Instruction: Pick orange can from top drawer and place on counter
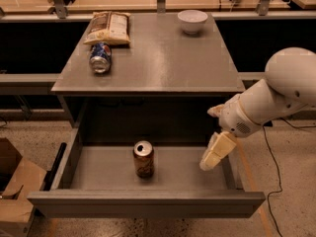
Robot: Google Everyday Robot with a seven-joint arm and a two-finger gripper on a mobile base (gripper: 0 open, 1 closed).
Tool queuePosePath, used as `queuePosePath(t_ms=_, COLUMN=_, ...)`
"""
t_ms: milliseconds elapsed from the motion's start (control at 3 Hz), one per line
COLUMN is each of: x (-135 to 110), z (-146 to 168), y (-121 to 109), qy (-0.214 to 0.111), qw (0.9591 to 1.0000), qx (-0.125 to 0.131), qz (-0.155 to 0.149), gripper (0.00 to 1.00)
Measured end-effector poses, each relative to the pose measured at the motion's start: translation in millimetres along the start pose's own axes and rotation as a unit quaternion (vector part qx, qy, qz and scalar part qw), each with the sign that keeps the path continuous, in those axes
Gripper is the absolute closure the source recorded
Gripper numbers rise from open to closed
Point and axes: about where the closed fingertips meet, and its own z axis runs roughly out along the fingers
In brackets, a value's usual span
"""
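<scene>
2 cans (1 orange can (143, 159), 1 blue can (100, 58)), 1 bowl (192, 20), 1 bag (109, 27), probably chips, 1 gripper (210, 160) above the top drawer (148, 204), right side.
</scene>
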Motion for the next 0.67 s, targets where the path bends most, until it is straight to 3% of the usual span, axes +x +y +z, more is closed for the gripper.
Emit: queuePosePath(t_ms=667, x=-5.9, z=25.0, y=0.5, qy=-0.021, qw=0.9998, qx=-0.007, qz=0.002, gripper=0.0)
